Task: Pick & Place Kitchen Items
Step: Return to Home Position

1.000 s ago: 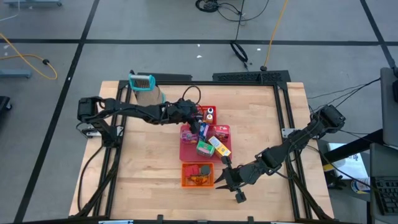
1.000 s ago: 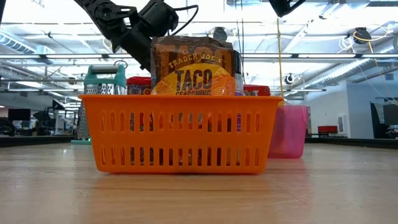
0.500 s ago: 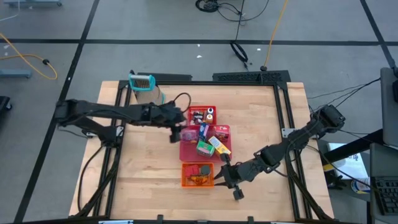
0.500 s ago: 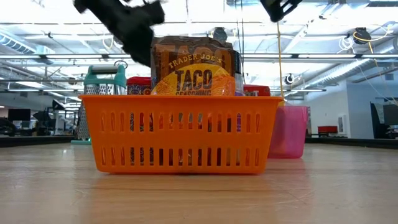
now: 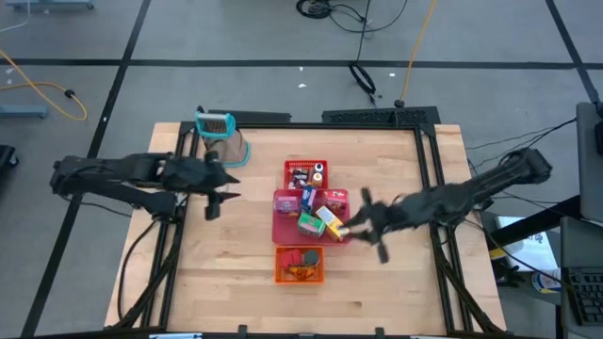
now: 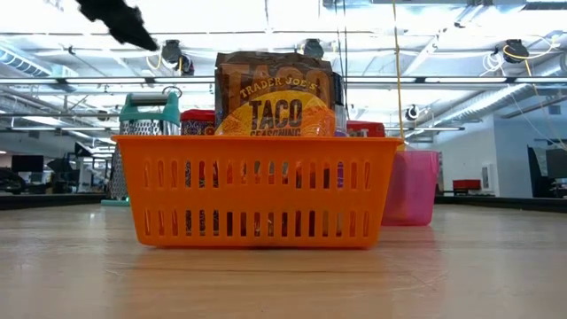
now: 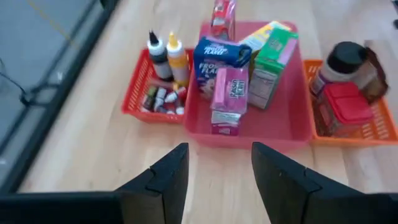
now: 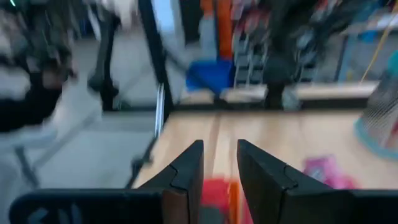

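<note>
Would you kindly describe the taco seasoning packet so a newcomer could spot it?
On the wooden table, find the orange basket next to the red tray. The taco seasoning packet stands in it, the only brown pouch, rising above the rim.

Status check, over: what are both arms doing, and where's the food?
Left gripper open, empty, left of red tray. Right gripper open, empty, by its right edge. Food boxes in tray; taco packet in orange basket. Grater apart from both.
</note>
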